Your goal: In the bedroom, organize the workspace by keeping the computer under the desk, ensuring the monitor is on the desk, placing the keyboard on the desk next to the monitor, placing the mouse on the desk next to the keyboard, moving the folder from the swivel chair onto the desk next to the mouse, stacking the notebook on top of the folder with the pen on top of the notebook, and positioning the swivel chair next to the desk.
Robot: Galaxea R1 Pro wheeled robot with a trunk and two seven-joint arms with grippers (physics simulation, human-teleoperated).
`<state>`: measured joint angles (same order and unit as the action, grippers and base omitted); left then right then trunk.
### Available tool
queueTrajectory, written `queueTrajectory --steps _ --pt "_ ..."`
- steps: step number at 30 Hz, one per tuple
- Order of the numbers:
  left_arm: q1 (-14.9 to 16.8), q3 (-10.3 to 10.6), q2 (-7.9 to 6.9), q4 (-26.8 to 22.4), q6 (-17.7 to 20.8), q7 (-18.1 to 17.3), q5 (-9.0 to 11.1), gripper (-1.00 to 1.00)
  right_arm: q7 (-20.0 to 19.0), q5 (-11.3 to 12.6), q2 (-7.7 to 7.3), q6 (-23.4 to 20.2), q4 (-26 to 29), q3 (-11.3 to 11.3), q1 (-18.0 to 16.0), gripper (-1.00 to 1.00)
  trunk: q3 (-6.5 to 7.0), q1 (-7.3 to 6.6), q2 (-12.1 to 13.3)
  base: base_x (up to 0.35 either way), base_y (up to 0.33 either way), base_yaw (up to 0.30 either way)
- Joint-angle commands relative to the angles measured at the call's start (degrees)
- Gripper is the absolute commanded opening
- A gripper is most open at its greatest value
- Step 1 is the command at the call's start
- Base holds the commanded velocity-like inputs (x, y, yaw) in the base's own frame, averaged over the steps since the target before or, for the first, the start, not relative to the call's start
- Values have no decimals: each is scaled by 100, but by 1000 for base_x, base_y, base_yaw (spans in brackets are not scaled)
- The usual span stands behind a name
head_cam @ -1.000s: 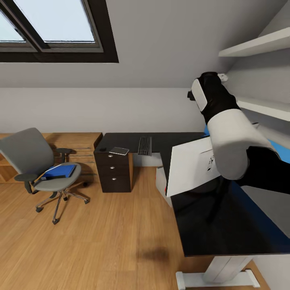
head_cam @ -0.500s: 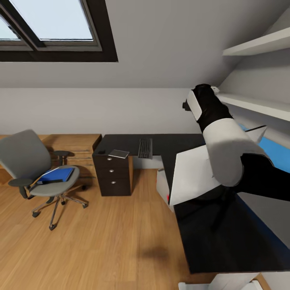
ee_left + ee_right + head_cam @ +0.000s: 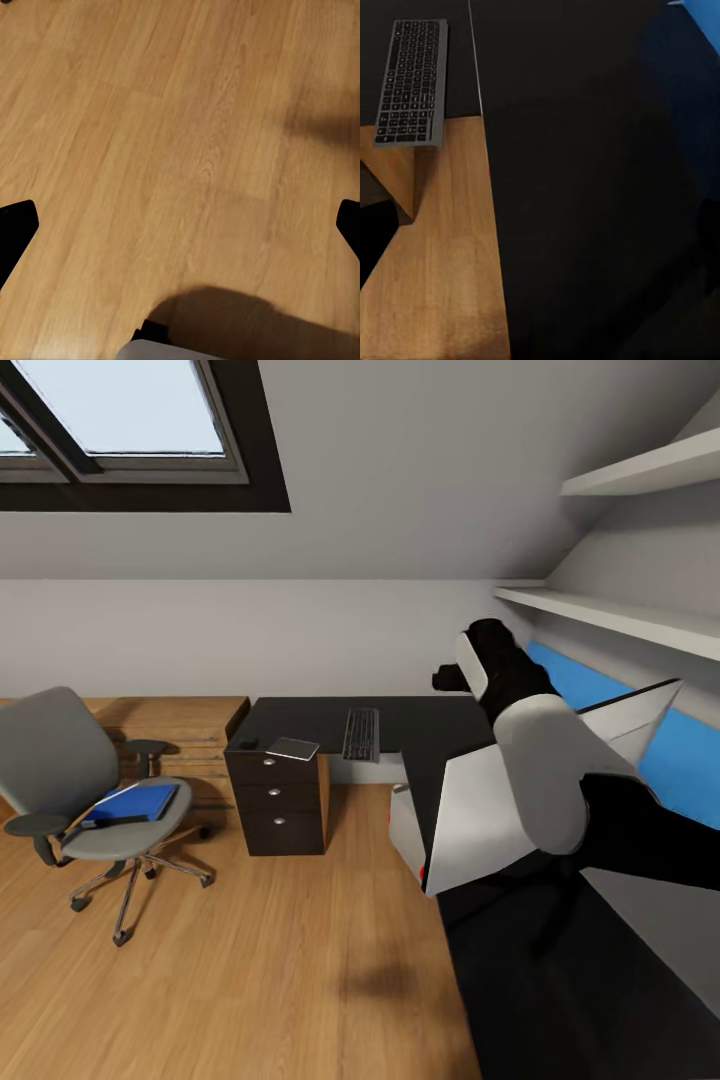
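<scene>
The grey swivel chair (image 3: 70,780) stands at the left, away from the black L-shaped desk (image 3: 310,712). A blue folder (image 3: 135,802) lies on its seat. On the desk's far wing lie the keyboard (image 3: 361,733) (image 3: 412,82), a grey notebook (image 3: 293,748) and a small dark mouse (image 3: 247,743). The monitor (image 3: 465,820), white-backed, leans on the near wing, partly hidden behind my right arm. A white computer (image 3: 403,822) sits under the desk. My right gripper (image 3: 447,678) (image 3: 540,225) hangs open above the desktop. My left gripper (image 3: 180,225) is open over the floor.
A dark drawer unit (image 3: 277,805) stands under the desk's left end. Low wooden shelving (image 3: 190,725) runs along the back wall behind the chair. White wall shelves (image 3: 620,620) jut out over the desk at the right. Wooden floor (image 3: 260,960) lies between chair and desk.
The whole view has shifted, so the camera moved. My right arm has dropped from beside the wall shelf toward the desktop. Chair, folder and keyboard stay where they were.
</scene>
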<state>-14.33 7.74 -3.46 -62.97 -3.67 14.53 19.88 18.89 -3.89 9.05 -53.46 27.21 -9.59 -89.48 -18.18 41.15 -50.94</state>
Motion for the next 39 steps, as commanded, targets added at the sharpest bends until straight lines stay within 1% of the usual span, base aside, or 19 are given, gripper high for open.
queueTrajectory --steps 1,2,5,9,16,24,31,36,37,39 --pt "1 27 -8 -5 -28 41 60 100 -13 -40 6 -74 4 -42 26 100 -6 1 -5 3 0 0" --pt "1 27 -6 -5 -28 41 60 100 -24 -41 3 -194 4 -43 52 100 -6 1 -5 2 0 0" --pt "1 26 -6 -5 -28 41 60 100 -30 -41 3 -349 2 -40 69 100 -6 1 -5 0 0 0" --pt "1 26 -5 -5 -34 41 60 100 -33 -42 15 -436 -24 -33 76 100 -6 1 -5 0 0 0" --pt "1 26 -5 -5 -37 41 60 100 -34 -47 26 -473 -260 12 80 100 -6 1 -5 -130 0 0" --pt "1 26 -5 -5 -37 41 57 100 -30 -50 27 -479 -293 19 80 100 -6 1 -5 -78 0 0" --pt "1 26 -5 -5 -37 41 57 100 -25 -59 27 -481 -313 30 80 100 -6 1 -5 -180 -46 0" --pt "1 26 -5 -5 -37 41 58 100 -15 -66 28 -476 -369 105 80 100 -6 1 -5 -70 -61 0" --pt "1 26 -5 -6 -37 41 59 100 -11 -67 37 -474 -389 147 80 100 -6 1 -5 -214 -15 0" --pt "1 26 -7 -5 -37 41 60 100 -9 -68 49 -473 -427 162 80 100 -6 1 -5 -264 -9 0"
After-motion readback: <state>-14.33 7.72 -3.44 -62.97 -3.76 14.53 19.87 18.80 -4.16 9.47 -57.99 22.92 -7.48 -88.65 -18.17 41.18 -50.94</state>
